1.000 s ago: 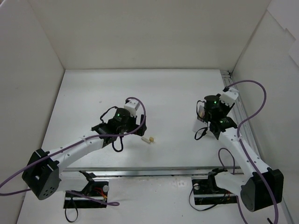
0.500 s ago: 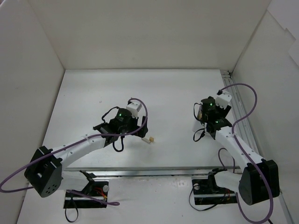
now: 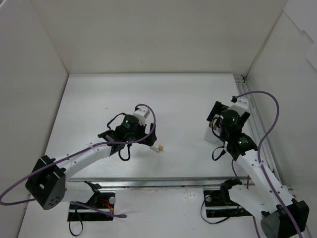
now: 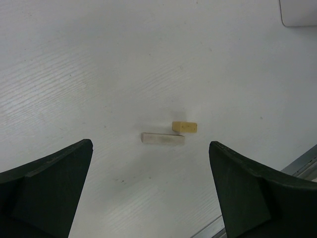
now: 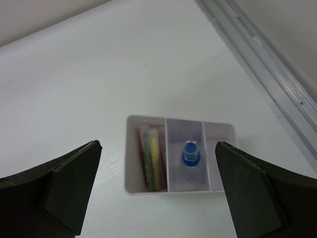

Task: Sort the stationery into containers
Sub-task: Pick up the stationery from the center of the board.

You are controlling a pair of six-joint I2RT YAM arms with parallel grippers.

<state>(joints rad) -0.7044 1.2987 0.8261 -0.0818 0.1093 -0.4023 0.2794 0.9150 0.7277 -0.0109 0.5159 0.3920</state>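
The white container has three compartments. Its left one holds several thin pens, green, yellow and reddish. A white tube with a blue cap lies in the middle one. My right gripper hangs open above this box, holding nothing. In the top view the container peeks out beside the right gripper. A tiny beige piece and a pale grey-white stick lie side by side on the table. My left gripper is open above them, empty. The beige piece lies right of the left gripper.
A metal rail runs along the table's right side, close to the container. Another rail borders the near edge by the small pieces. White walls enclose the table on three sides. The box's corner shows in the left wrist view.
My right gripper has opened wide and its wrist has turned a little, over the container. The left arm has hardly moved.
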